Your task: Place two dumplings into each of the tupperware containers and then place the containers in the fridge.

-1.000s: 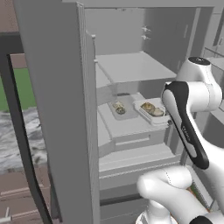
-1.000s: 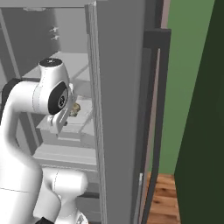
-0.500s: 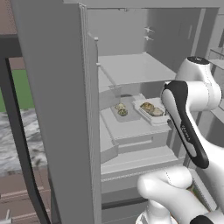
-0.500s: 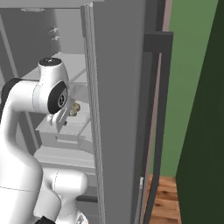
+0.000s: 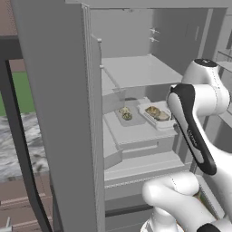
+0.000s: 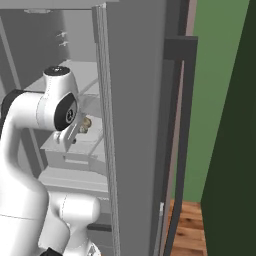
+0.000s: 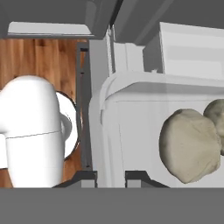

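The fridge (image 5: 127, 31) stands open, with two tupperware containers on its middle shelf (image 5: 131, 132). The left container (image 5: 132, 120) holds two dumplings (image 5: 125, 113). The right container (image 5: 159, 121) also holds two dumplings (image 5: 156, 112) and sits at the shelf's right side, by my arm. In the hand view my gripper (image 7: 111, 177) is shut on that container's near rim (image 7: 109, 131), one fingertip on each side of it, with its dumplings (image 7: 190, 144) just beyond. From the right, a dumpling (image 6: 86, 123) shows beside my hand, inside the fridge (image 6: 135, 100).
The fridge's open door (image 5: 54, 99) rises close on the left, with its dark handle beyond it. Another shelf (image 5: 136, 70) lies above the containers and a lower one (image 5: 145, 163) below. A green wall (image 6: 215, 90) and wood floor (image 6: 187, 225) lie to the right.
The whole picture has shifted a little, so the camera has moved slightly. My gripper stays shut on the right container's rim, and both containers keep their places on the shelf.
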